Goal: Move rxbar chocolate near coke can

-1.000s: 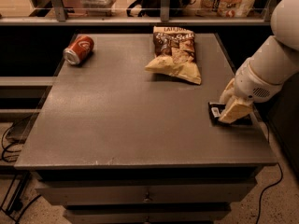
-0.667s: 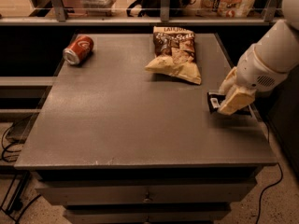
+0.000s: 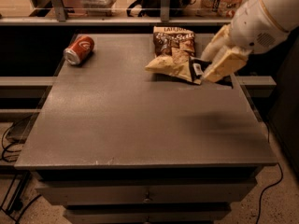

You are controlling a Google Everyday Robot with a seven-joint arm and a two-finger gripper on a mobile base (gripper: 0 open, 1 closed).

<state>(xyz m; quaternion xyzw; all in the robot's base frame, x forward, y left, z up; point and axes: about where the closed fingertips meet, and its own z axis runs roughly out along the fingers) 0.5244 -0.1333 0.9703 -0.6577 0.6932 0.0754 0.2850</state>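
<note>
The coke can (image 3: pixel 79 49) lies on its side at the far left of the grey table (image 3: pixel 140 120). My gripper (image 3: pixel 205 68) is at the right, lifted above the table, shut on the rxbar chocolate (image 3: pixel 196 70), a small black bar with a white patch showing between the tan fingers (image 3: pixel 225 65). The bar hangs in front of the right edge of the chip bag. The white arm (image 3: pixel 264 15) comes in from the upper right. A shadow falls on the table below the gripper.
A tan-and-brown chip bag (image 3: pixel 174 54) lies at the table's back centre-right, just left of the held bar. A shelf rail with boxes runs behind the table. Drawers sit below the front edge. Cables lie on the floor at left.
The gripper has lifted the rxbar chocolate off the table's right side and carried it up and left, to next to the chip bag. The can and bag have not moved.
</note>
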